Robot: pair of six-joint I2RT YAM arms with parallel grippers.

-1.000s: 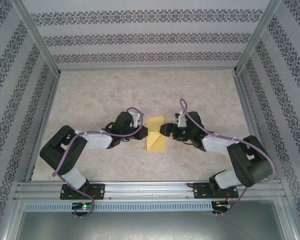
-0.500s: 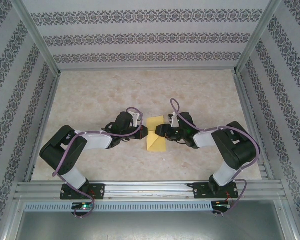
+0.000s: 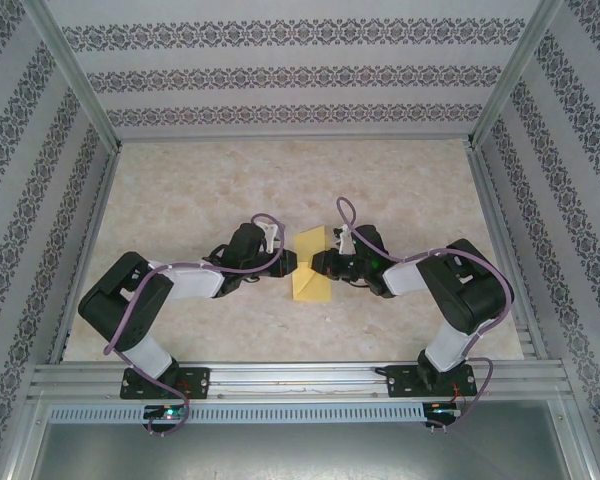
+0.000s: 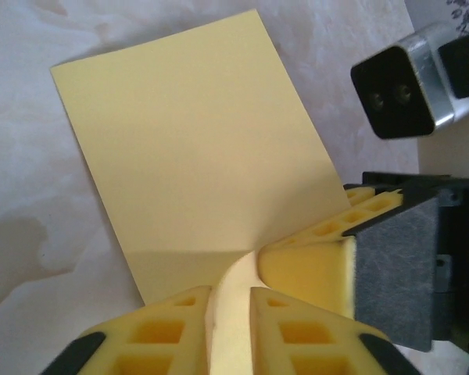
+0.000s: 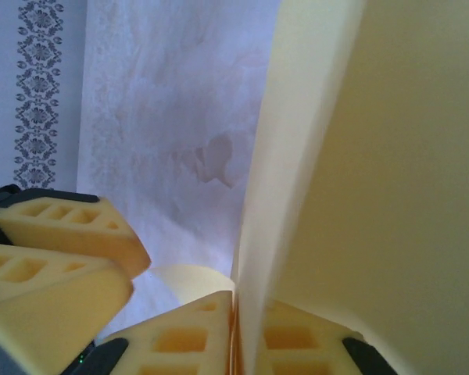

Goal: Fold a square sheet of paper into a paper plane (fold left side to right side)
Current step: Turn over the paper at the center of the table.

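The square sheet of paper (image 3: 312, 283) is plain yellow and lies folded in the middle of the table, its upper part lifted. My left gripper (image 3: 289, 264) reaches it from the left and my right gripper (image 3: 318, 263) from the right, tips almost touching. In the left wrist view the paper (image 4: 195, 148) lies flat ahead. A curled flap of it runs through the narrow gap of the left gripper (image 4: 230, 312), whose jaws stand slightly apart. In the right wrist view the right gripper (image 5: 246, 332) is shut on a raised edge of the paper (image 5: 375, 195).
The marble-patterned table (image 3: 200, 190) is walled by patterned panels and metal posts (image 3: 75, 80) on three sides. An aluminium rail (image 3: 300, 378) carrying both arm bases runs along the near edge. The right arm's camera housing (image 4: 402, 90) hangs close above the paper.
The right gripper has slid left onto the paper's raised edge and shut on it. The left gripper's jaws have parted a little. The paper's upper flap stands higher.
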